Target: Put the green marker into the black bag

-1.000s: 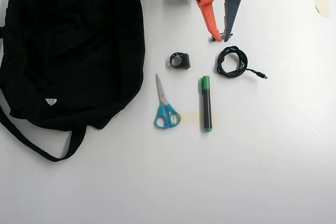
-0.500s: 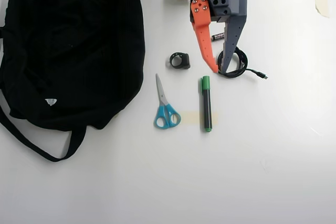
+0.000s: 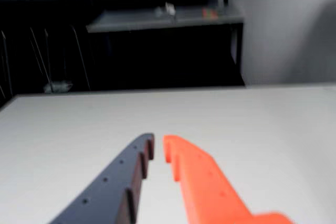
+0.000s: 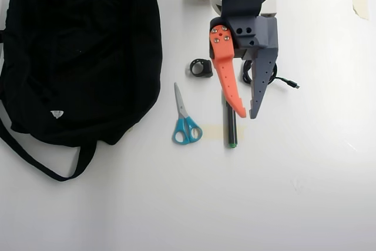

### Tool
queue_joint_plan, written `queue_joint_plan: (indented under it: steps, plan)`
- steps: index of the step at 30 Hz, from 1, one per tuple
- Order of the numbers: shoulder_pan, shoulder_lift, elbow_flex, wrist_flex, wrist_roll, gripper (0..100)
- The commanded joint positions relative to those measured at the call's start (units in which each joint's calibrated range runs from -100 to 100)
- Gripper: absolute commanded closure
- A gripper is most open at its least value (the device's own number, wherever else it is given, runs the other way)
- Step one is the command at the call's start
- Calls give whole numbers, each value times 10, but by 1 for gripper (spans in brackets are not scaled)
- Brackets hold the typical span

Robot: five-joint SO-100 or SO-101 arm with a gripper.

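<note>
In the overhead view we are seeing the claw point(image 4: 248, 114) hanging above the middle of the white bench point(image 4: 305, 192), reaching out from the arm's base at the far edge with its tips pointing toward the near edge. Its orange finger point(image 4: 228, 80) and dark grey finger point(image 4: 261, 80) are lying almost together, with only a thin gap showing between the tips, and nothing is sitting between them, so we are reading the claw as clenched on nothing. The wrist view is agreeing: the claw point(image 3: 158, 142) is showing its two tips nearly touching over bare bench point(image 3: 262, 129), with a dark room blurring behind the far edge. The green marker point(image 4: 232, 130) is lying flat on the bench, running from far to near, its upper part hidden under the orange finger and its green end poking out just below the tips; we cannot tell whether the finger is touching it. The blue-handled scissors point(image 4: 185, 121) are lying just to the left of the marker, blades pointing toward the far edge. A small black ring-shaped object point(image 4: 201, 67) is sitting beyond the scissors, and a black cable point(image 4: 285, 82) is trailing out from under the grey finger. The black bag point(image 4: 82, 51) is filling the far left corner, well apart from the marker, its strap point(image 4: 35, 160) looping toward the near edge.
</note>
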Motion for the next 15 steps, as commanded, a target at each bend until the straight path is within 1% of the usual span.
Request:
queue_joint_plan:
  steps: [1,10,15]
  plan:
    - [9,-5,49,-61,3,98]
    - [19,-14,108,-61,3,98]
    - [12,-15,100,-65,-1,98]
